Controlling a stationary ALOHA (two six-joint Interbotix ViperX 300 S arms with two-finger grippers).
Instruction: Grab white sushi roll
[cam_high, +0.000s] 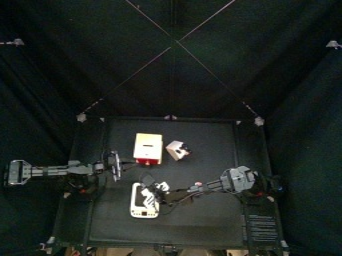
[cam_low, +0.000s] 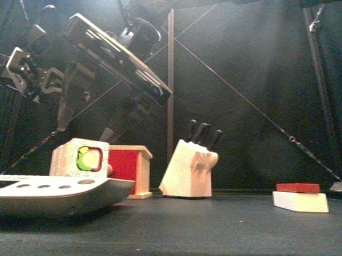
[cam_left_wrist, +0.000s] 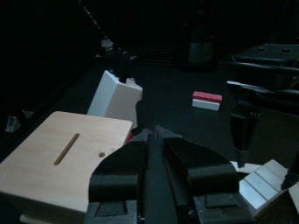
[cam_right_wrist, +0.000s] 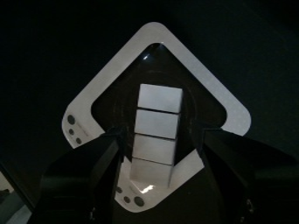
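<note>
The white sushi roll (cam_right_wrist: 158, 122) is a row of several white blocks lying along the middle of a white tray (cam_right_wrist: 105, 83). In the right wrist view my right gripper (cam_right_wrist: 160, 175) is open just above it, one jaw on each side of the roll's near end. In the top view the right gripper (cam_high: 152, 190) reaches in over the tray (cam_high: 140, 208) at the table's front left. The tray (cam_low: 40, 192) also shows low at the left of the front view. My left gripper (cam_left_wrist: 158, 144) is shut and empty, resting at the table's left side (cam_high: 118, 165).
A light wooden box with a red side (cam_high: 147, 148) stands behind the tray, with a wooden knife block (cam_low: 187, 168) beside it. A red-and-white sushi piece (cam_low: 301, 198) lies at the right and also shows in the left wrist view (cam_left_wrist: 207, 101).
</note>
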